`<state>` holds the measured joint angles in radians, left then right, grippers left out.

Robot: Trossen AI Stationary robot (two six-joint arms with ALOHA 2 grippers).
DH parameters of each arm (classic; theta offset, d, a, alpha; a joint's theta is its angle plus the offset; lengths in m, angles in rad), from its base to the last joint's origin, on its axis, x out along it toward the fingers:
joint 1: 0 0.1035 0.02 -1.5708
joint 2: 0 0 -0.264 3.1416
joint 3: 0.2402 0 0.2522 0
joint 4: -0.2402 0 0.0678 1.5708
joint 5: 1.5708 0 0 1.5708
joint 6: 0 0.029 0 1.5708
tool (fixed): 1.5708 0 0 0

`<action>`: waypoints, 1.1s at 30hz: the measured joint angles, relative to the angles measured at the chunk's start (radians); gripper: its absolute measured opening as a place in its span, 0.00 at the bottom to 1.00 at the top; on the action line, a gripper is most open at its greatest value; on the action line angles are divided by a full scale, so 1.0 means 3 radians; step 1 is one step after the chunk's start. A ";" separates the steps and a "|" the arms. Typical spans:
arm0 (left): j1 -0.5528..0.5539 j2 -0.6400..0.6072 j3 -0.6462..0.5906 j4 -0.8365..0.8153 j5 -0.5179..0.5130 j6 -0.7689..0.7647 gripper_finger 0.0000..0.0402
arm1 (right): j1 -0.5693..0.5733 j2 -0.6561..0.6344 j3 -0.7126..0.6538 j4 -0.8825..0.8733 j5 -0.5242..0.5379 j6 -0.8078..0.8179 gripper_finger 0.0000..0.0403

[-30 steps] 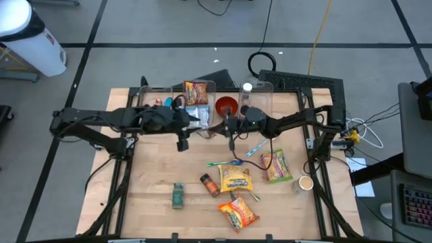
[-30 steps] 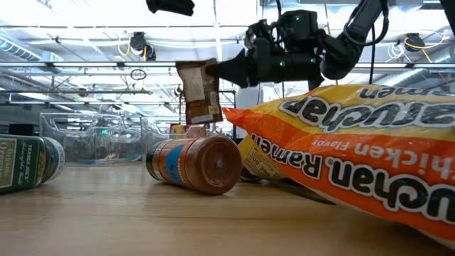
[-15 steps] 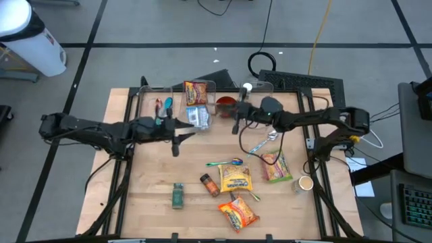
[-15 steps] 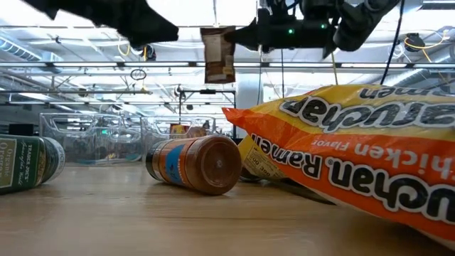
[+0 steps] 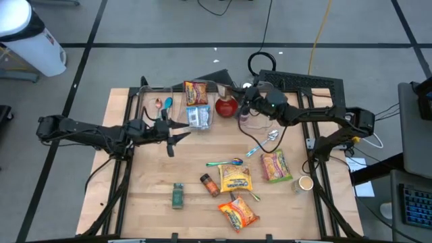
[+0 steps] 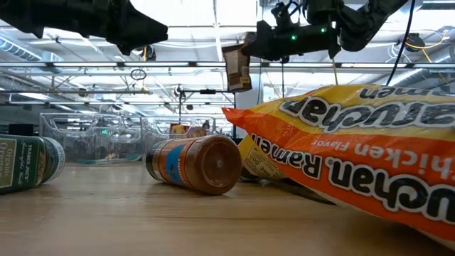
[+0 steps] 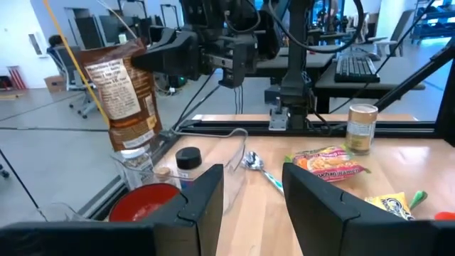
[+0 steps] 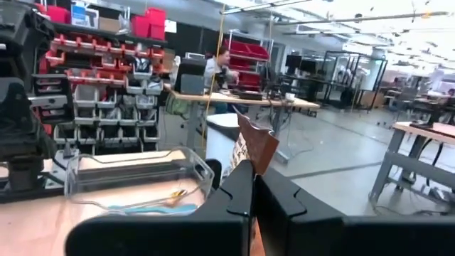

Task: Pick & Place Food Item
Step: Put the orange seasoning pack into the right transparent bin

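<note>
A brown food pouch (image 7: 121,92) with a white label hangs high above the table's far side, over the red bowl (image 7: 146,205). The low view shows the pouch (image 6: 237,67) too. My right gripper (image 5: 241,106) is shut on it; the gripper also shows in the low view (image 6: 257,44). My left gripper (image 5: 181,134) stands open and empty, level, over the table's left middle, pointing toward the table's right side. In its own wrist view, nothing lies in the gap between the left gripper's fingers (image 7: 252,195). My right gripper pinches the pouch's top corner (image 7: 146,51) between its two fingers, coming about level from the table's right side. A brown tip of that corner (image 8: 257,144) sticks out past the fingers. The pouch hangs below them, a little tilted, clear of bowl, bins and table.
Clear bins (image 5: 154,101) line the far edge; one holds a ramen pack (image 5: 196,90). Ramen packs (image 5: 237,212) (image 5: 275,165), a spice jar (image 5: 209,183), a green jar (image 5: 177,196), a can (image 5: 306,182) and spoons (image 5: 226,163) lie on the wooden table (image 5: 148,172).
My right gripper has risen and gone toward the far edge, carrying the pouch up from near the bins' height. My left gripper has drawn back toward the table's left edge, sunk lower and tipped to level; its fingers stay apart as before.
</note>
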<state>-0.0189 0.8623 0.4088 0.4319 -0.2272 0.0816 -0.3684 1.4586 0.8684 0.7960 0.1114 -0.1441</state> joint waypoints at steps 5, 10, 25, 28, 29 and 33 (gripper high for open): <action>0.0000 0.0000 0.0000 0.0053 0.0001 0.0139 0.38 | 0.0025 0.0000 0.0000 -0.0003 0.0487 -0.0265 0.00; 0.0000 0.0001 0.0000 0.0206 0.0003 0.0152 0.38 | -0.0049 -0.0005 -0.0113 0.0038 0.0675 -0.0293 0.00; 0.0004 0.0004 0.0000 0.0196 0.0003 0.0211 0.38 | -0.0268 -0.0162 -0.1201 0.1065 0.0884 0.0036 0.00; 0.0016 0.0004 0.0000 0.0196 0.0004 0.0206 0.38 | -0.0344 -0.0160 -0.1305 0.1031 0.1045 0.0189 0.00; 0.0021 0.0004 0.0000 0.0196 0.0003 0.0185 0.38 | -0.0370 -0.0161 -0.1335 0.1047 0.1047 0.0239 0.00; 0.0051 0.0004 0.0000 0.0194 0.0004 0.0158 0.38 | -0.0429 -0.0161 -0.1426 0.1044 0.1115 0.0384 0.00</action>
<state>-0.0035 0.8635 0.4088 0.4902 -0.2259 0.1291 -0.4969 1.4101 0.4406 1.1092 0.4460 -0.0290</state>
